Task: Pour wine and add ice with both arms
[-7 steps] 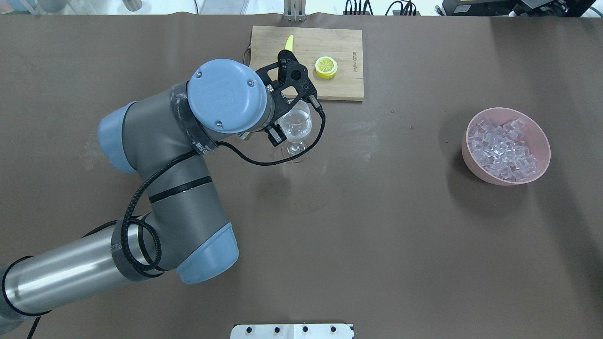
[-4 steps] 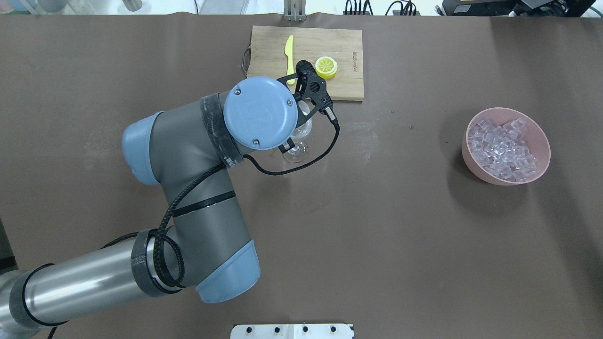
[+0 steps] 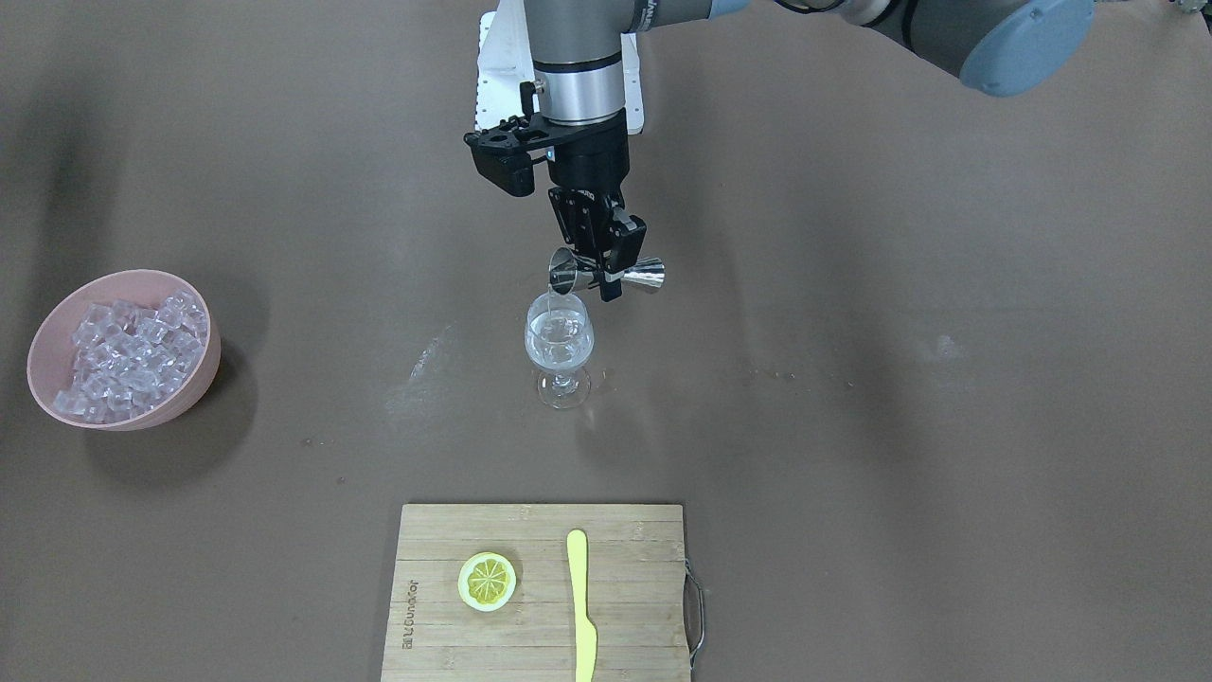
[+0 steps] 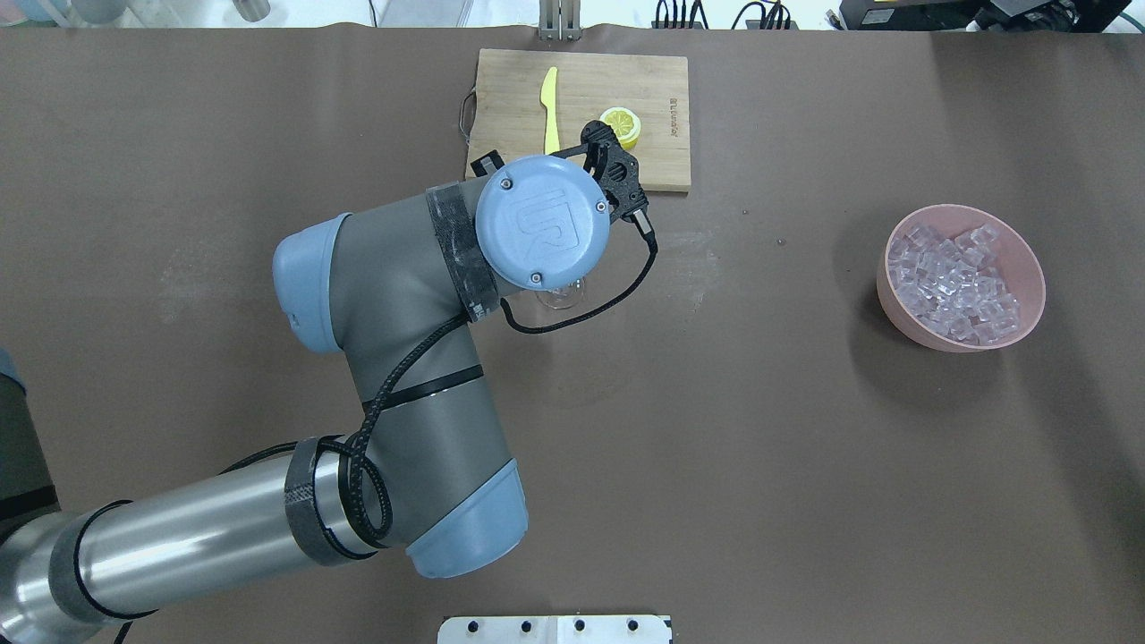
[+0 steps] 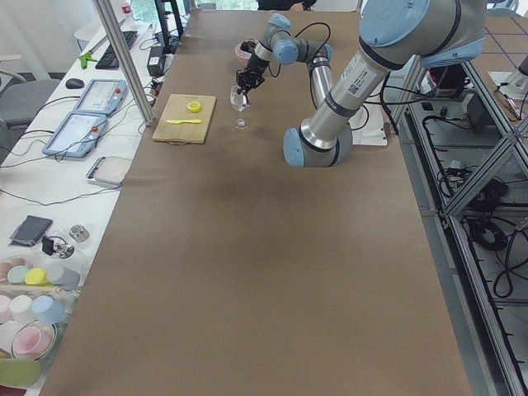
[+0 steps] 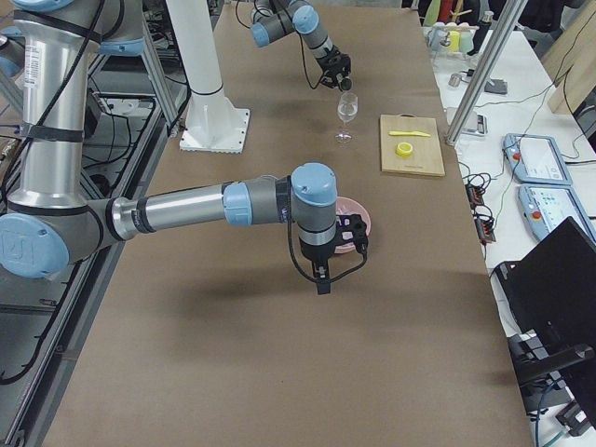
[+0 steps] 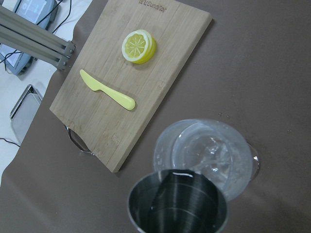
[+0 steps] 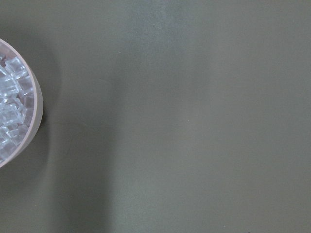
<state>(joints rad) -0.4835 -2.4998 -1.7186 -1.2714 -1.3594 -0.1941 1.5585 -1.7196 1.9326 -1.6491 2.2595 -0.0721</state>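
While my left pincer (image 3: 606, 273) clenches a tipped steel measure (image 3: 648, 275), wine (image 3: 559, 343) sits in the glass (image 3: 562, 386) just beneath. Ice (image 3: 123, 355) fills the pink bowl (image 3: 206, 365) on my right. Whether my right pincer (image 6: 350, 233) is clenched I cannot tell.

overhead: left arm's wrist cap (image 4: 542, 222) is covering the wine glass (image 4: 562, 299), only a sliver of foot showing | left wrist: jigger (image 7: 177, 204) is running off the bottom edge | right wrist: pink bowl (image 8: 35, 111) is getting cut by the left edge | exterior right: right pincer (image 6: 355, 233) is showing too small to tell its jaws
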